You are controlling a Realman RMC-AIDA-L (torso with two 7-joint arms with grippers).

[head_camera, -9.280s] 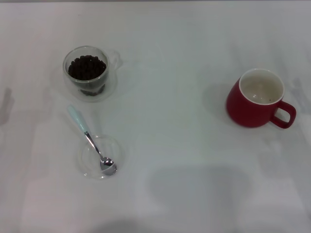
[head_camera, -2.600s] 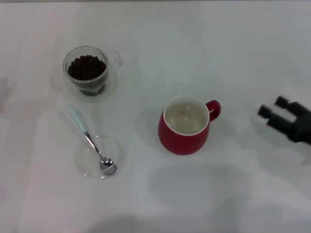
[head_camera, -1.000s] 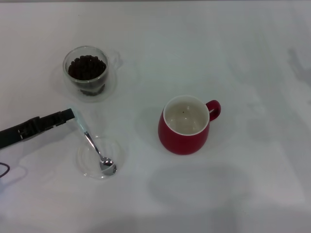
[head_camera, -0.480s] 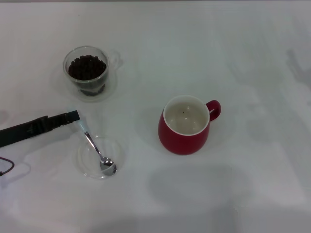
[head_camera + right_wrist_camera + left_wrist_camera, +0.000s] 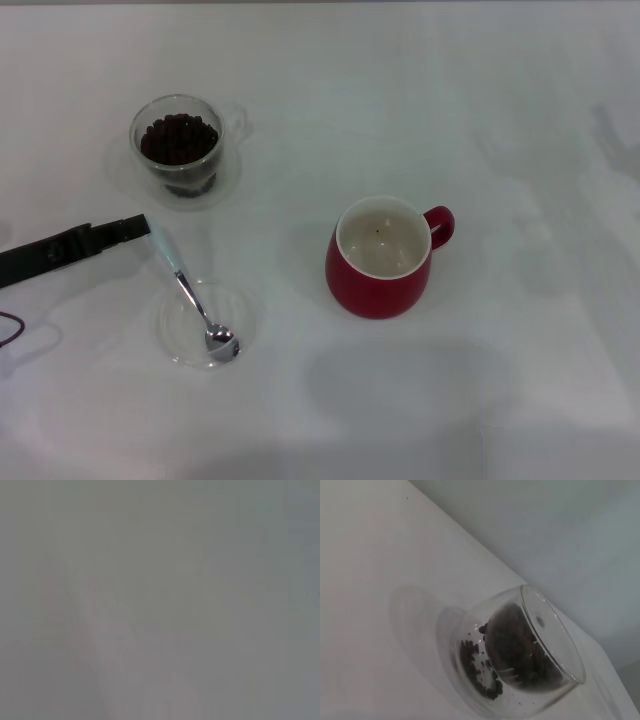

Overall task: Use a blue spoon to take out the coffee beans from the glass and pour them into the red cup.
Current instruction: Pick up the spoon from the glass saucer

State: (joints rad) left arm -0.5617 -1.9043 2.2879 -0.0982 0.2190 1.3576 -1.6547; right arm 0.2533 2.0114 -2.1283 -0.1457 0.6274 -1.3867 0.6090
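Note:
The blue spoon [image 5: 170,258] lies with its metal bowl in a shallow clear dish [image 5: 190,325] and its pale handle pointing to the far left. My left gripper [image 5: 140,227] reaches in from the left edge, and its tip is at the end of the spoon handle. The glass [image 5: 180,150] holds a heap of coffee beans [image 5: 178,138] just beyond it. The left wrist view shows the glass [image 5: 540,630] and the beans [image 5: 515,650] close up. The red cup [image 5: 380,258] stands upright in the middle, handle to the right. My right gripper is out of view.
Everything stands on a white table [image 5: 480,120]. The right wrist view shows only a plain grey surface.
My left gripper's tip has come in from the left and down to the spoon handle's end. The spoon's bowl stays in the dish. The cup has moved from the right to the middle; the glass has not moved.

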